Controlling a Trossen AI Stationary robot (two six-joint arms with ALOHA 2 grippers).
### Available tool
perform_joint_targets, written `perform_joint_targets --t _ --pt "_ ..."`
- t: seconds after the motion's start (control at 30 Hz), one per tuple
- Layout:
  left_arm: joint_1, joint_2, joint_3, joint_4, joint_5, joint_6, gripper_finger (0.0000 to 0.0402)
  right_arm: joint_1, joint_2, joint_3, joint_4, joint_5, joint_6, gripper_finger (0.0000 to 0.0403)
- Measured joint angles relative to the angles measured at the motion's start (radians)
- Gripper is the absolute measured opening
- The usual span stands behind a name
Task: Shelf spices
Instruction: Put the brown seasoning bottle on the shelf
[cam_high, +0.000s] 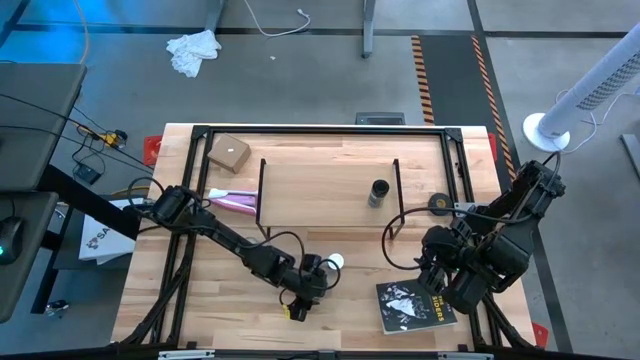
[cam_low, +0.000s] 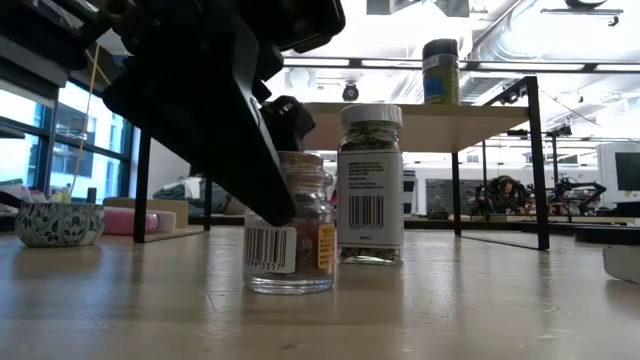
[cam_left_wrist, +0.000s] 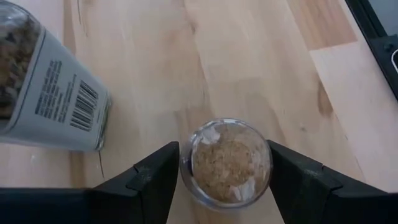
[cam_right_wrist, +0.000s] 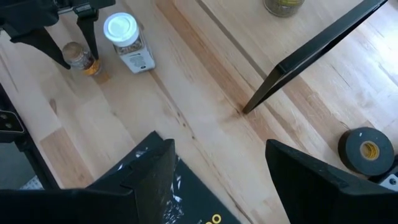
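Glass is the matter here: the small clear jar (cam_left_wrist: 230, 163) of brownish spice stands upright on the table (cam_high: 330, 160) near its front edge, at about six o'clock from the shelf (cam_high: 328, 190) in the high view. It looks light and rigid, but smooth and breakable, so I judge a gentle squeeze on the round wall, below the neck, to be the safest hold; too hard a pinch could crack it or let it slip out.

The left gripper (cam_left_wrist: 222, 171) sits astride this jar, one dark finger at each side. Whether the pads already touch the glass I cannot tell, so it reads as spread around the jar rather than gripping it.

Just beside it, at about three o'clock in the low view, stands the white-capped jar (cam_low: 370, 185), taller and labelled, close enough to be knocked.

The dark jar (cam_high: 378, 192) already stands on the shelf's wood top.

The right gripper (cam_right_wrist: 217, 174) waits with fingers apart, empty, over the table's front right, near a black booklet (cam_high: 415, 305) and a roll of black tape (cam_right_wrist: 367, 150).
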Motion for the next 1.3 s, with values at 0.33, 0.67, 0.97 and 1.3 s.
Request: perform_joint_targets --t 0.33,0.67,0.97,1.3 --pt "-0.006 -0.061 0.000 -0.042 0.023 -0.167 0.0171 0.000 0.000 0.000 0.000 0.000 0.007 0.0247" --pt "0.035 -0.362 0.001 -0.046 -0.191 -0.052 0.0171 0.000 0.000 0.000 0.000 0.028 0.007 0.0247" --pt "0.318 -0.397 0.080 -0.151 -0.259 0.125 0.0171 -0.010 0.000 0.000 0.001 0.053 0.019 0.0247" --pt "0.468 -0.298 0.201 -0.285 -0.074 0.197 0.0171 -0.034 0.000 0.000 0.001 0.053 0.019 0.0247"
